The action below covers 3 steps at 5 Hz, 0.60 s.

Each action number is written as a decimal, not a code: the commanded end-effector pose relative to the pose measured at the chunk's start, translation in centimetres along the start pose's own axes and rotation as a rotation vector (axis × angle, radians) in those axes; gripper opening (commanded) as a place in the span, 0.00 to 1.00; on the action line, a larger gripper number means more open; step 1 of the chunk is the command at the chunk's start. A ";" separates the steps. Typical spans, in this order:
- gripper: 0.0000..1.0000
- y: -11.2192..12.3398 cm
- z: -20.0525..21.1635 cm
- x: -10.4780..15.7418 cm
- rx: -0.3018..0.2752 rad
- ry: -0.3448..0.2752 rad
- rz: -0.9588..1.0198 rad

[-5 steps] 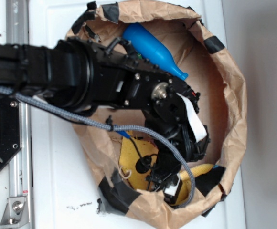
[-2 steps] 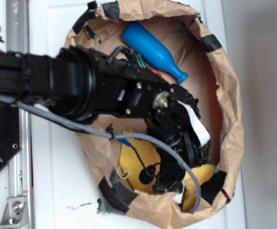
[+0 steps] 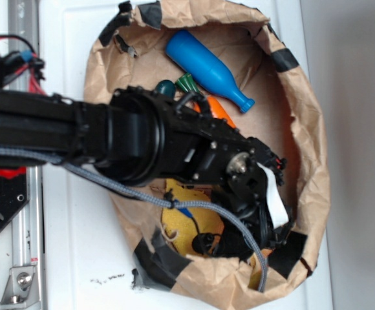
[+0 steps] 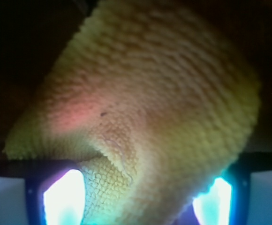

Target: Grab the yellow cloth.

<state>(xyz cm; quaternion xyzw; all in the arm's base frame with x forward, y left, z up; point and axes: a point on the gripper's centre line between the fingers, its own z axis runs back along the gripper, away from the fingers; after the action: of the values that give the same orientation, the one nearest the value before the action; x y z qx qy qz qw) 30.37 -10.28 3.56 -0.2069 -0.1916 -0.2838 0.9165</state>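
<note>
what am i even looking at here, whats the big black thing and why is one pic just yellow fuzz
The big black thing is a robot arm, seen from above by a camera outside it. It reaches into a ring of crumpled brown paper patched with black tape, on a white surface. Inside the ring lie a blue toy bottle, an orange toy carrot with a green top, and the yellow cloth, mostly hidden under the arm.

The other picture comes from a small camera on the arm's wrist, looking down between the gripper's two fingers, the glowing shapes at the bottom. The fuzz is the cloth, close up and lying between the fingers. Whether they have closed on it, I cannot tell.
</note>
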 end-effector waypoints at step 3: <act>0.00 -2.0 2.0 -2.6 0.084 -0.022 -0.098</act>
<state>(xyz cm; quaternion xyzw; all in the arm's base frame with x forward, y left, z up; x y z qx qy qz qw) 28.71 -9.03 3.22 -0.1716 -0.2013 -0.2955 0.9180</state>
